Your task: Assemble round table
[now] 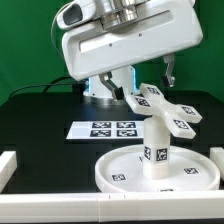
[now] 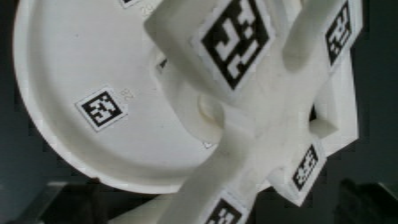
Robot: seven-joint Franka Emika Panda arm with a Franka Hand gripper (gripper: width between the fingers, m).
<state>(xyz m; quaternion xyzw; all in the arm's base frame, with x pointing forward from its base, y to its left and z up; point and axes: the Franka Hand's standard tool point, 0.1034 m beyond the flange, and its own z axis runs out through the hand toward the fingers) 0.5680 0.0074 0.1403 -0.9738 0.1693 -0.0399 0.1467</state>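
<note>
— Above the black desk, how is the arm posed?
— It reaches down from the top of the frame. Its pincer is spread apart over the cross-shaped base piece, which sits directly over the leg standing upright on the round disc.
— And the wrist view?
— It shows the disc's tags close up. The exterior view shows the marker board.

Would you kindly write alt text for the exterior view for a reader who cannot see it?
An upright cylinder leg stands in the middle of a white round disc on a black table. On top of the leg is the cross-shaped base piece, under the arm's open claw; a marker board lies beyond.
</note>
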